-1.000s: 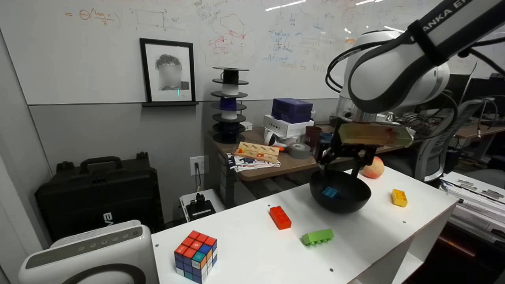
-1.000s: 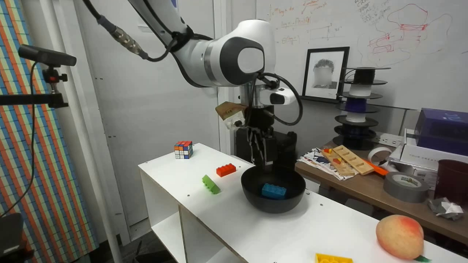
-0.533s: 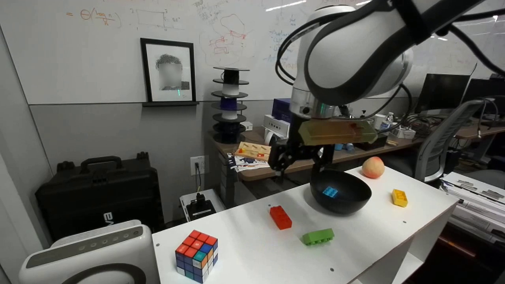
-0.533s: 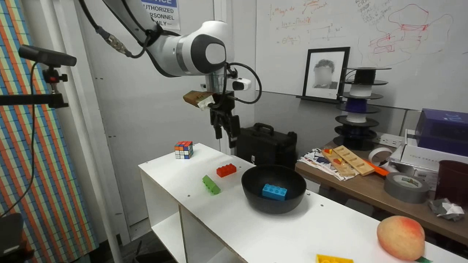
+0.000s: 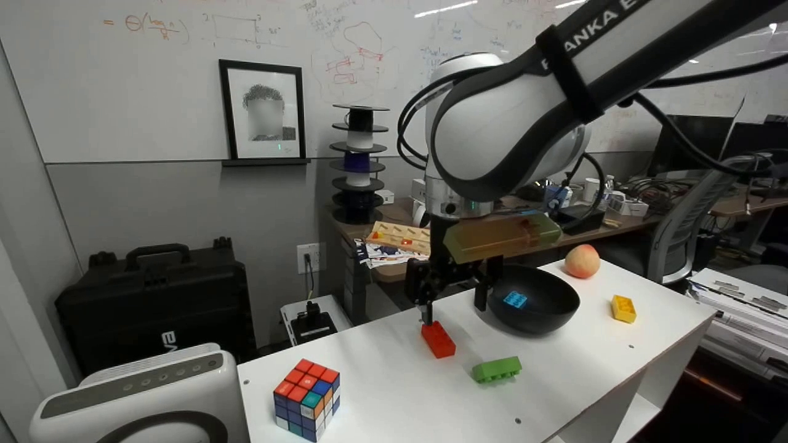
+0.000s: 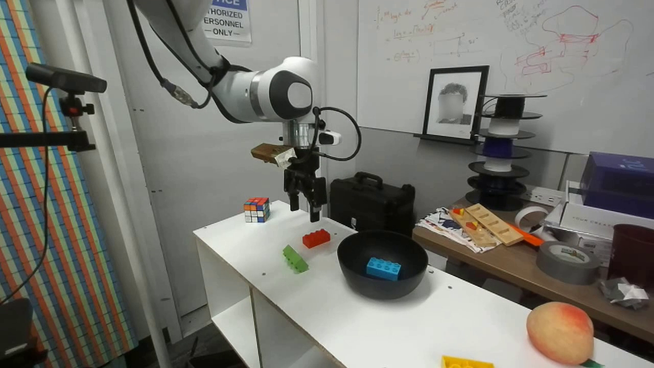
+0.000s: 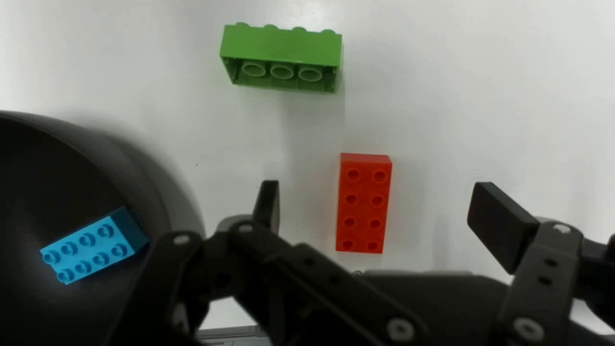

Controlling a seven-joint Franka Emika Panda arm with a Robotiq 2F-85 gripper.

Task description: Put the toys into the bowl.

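My claw (image 7: 377,204): fingers (image 7: 497,221) wide apart, holding nothing.
Red block (image 6: 316,238): on the surface (image 6: 409,327), left of the bowl (image 6: 382,291) in both exterior views.
Its plastic: I judge it light, stiff, a little slippery, not fragile.
Its long sides: here I should take hold, near the middle.
Blue block (image 7: 89,252): already in the bowl.
Green block (image 5: 497,369), yellow block (image 5: 623,309): on the surface, not yet in.

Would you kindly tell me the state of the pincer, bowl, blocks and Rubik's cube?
pincer: open, holding nothing
bowl: upright, one block inside
blue block: inside the bowl, studs up
red block: studs up, ungrasped
green block: lying on its side
yellow block: outside the bowl
Rubik's cube: scrambled
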